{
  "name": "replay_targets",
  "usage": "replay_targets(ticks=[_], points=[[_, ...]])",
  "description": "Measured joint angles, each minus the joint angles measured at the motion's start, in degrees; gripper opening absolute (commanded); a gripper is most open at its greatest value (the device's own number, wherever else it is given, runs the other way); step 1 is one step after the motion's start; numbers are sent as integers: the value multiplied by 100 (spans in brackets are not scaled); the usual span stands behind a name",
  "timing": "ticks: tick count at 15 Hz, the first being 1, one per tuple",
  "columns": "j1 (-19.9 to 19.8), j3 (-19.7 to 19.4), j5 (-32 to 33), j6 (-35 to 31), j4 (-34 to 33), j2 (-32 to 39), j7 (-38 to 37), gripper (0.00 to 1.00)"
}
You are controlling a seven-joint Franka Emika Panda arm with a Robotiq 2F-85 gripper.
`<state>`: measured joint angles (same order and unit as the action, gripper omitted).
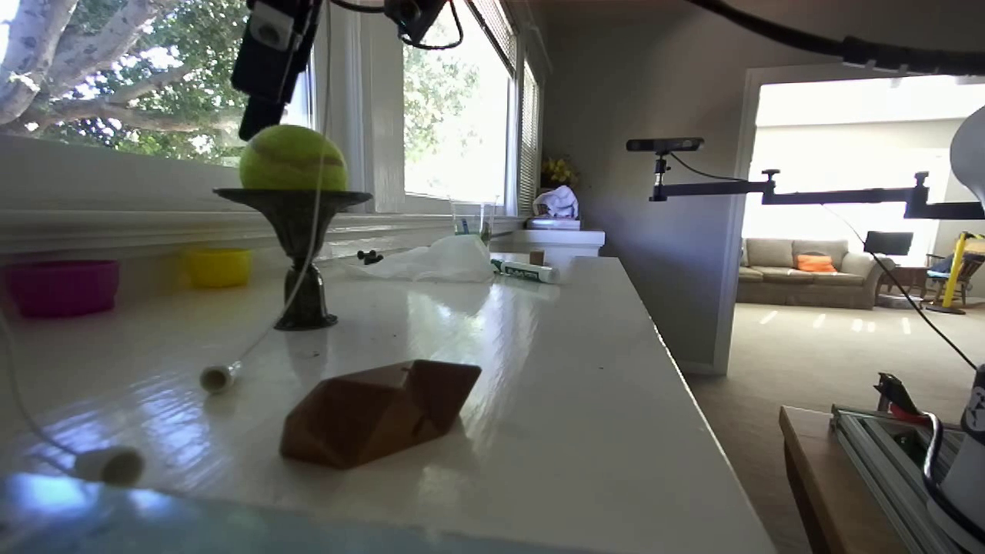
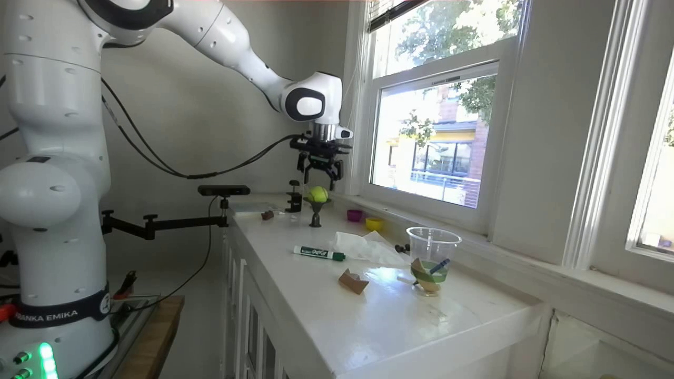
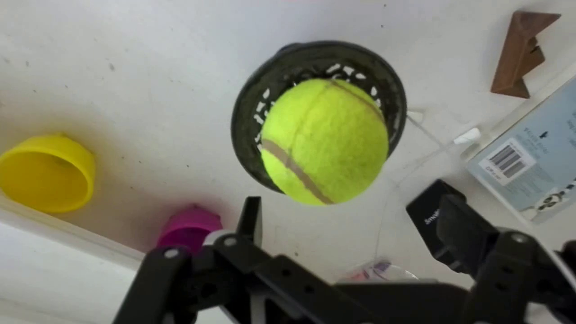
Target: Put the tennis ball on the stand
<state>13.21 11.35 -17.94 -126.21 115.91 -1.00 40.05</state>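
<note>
The yellow-green tennis ball rests on the dark metal stand in both exterior views, with the ball on top of the upright stand. In the wrist view the ball sits in the stand's pierced, dish-shaped top. My gripper is above the ball, pointing down, its fingers spread. In the wrist view the open gripper holds nothing, and its fingers are apart from the ball. In an exterior view only a dark part of the gripper shows, behind and above the ball.
A purple cup and yellow cup stand near the window side. A black block, blue box and brown faceted piece lie around the stand. A marker, tissue and clear cup are farther along the counter.
</note>
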Motion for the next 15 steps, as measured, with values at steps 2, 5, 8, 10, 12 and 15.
replay_targets(ticks=[2, 5, 8, 10, 12, 15], points=[[-2, -4, -377, 0, -2, -47, 575, 100], [-10, -9, -531, -26, -3, -96, 869, 100], [-8, 0, -511, -545, 13, -98, 776, 100], [-2, 34, -413, -1272, 91, -93, 468, 100], [-1, 68, 35, -1889, 199, -88, -100, 100], [-57, 48, 1396, -2222, 421, -142, -1398, 100]])
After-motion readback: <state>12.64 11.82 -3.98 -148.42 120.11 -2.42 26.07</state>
